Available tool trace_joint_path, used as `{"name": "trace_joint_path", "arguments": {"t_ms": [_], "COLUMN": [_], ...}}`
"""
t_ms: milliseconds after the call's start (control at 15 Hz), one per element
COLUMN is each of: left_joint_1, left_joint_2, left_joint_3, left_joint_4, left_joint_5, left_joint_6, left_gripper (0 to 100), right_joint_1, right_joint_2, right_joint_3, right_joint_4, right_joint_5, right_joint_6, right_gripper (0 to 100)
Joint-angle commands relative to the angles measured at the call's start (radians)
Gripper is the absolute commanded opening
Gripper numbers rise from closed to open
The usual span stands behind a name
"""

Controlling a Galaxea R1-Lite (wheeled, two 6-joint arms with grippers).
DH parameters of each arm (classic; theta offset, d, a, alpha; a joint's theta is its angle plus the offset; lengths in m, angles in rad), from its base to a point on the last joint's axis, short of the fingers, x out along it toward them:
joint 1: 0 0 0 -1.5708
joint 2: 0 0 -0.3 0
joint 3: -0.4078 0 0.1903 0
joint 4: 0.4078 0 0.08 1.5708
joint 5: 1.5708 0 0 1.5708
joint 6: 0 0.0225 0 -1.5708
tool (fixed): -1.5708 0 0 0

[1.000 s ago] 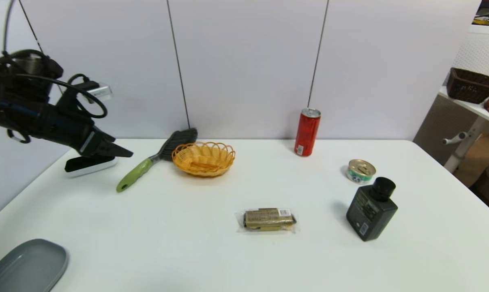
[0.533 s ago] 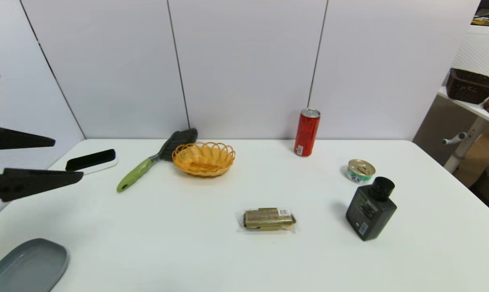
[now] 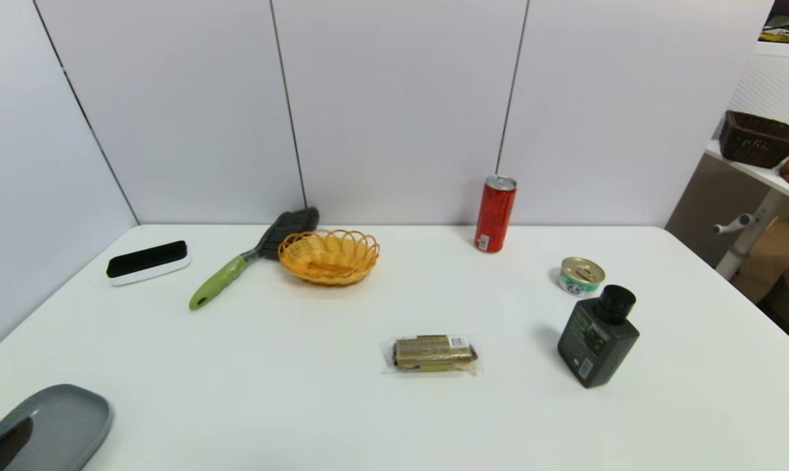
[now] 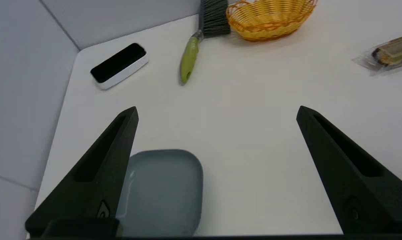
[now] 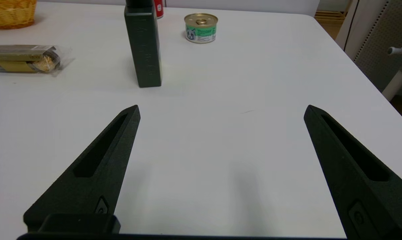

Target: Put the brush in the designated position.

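The brush [image 3: 237,265] lies at the back left of the table, its green handle pointing to the front left and its black bristles against the orange basket [image 3: 329,255]. The left wrist view shows the brush [image 4: 191,56] too, far ahead of my left gripper [image 4: 217,108]. That gripper hangs open and empty above the grey tray [image 4: 167,186] at the front left corner. In the head view only one of its fingertips [image 3: 3,443] shows. My right gripper [image 5: 221,106] is open and empty over the table's front right.
A white block with a black pad [image 3: 148,261] lies left of the brush. A red can [image 3: 496,212] stands at the back. A small tin [image 3: 581,276] and a black bottle [image 3: 598,337] stand on the right, and a wrapped packet [image 3: 432,354] lies in the middle.
My left arm has drawn back from high over the back left of the table to the front left corner, almost leaving the head view. The brush has not moved.
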Motion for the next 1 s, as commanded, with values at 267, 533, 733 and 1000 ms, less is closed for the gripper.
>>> {"name": "trace_joint_path", "arguments": {"t_ms": [267,533,733,1000], "left_joint_1": [-0.038,0.051,0.051,0.051], "left_joint_2": [-0.193,-0.310,-0.480,-0.479], "left_joint_3": [0.300,0.340,0.389,0.447], "left_joint_4": [-0.189,-0.114,-0.003,-0.115], "left_joint_5": [0.133,0.102,0.070,0.069], "left_joint_6": [-0.078,-0.140,-0.129,-0.143], "left_gripper": [100,100,100,100], "right_joint_1": [0.000,0.000,0.000,0.000], "right_joint_2": [0.001,0.001,0.001,0.001], "right_joint_3": [0.002,0.002,0.002,0.002], "right_joint_4": [0.000,0.000,0.000,0.000], "right_joint_5": [0.001,0.001,0.001,0.001], "right_joint_6": [0.000,0.000,0.000,0.000], "right_gripper": [100,100,100,100]}}
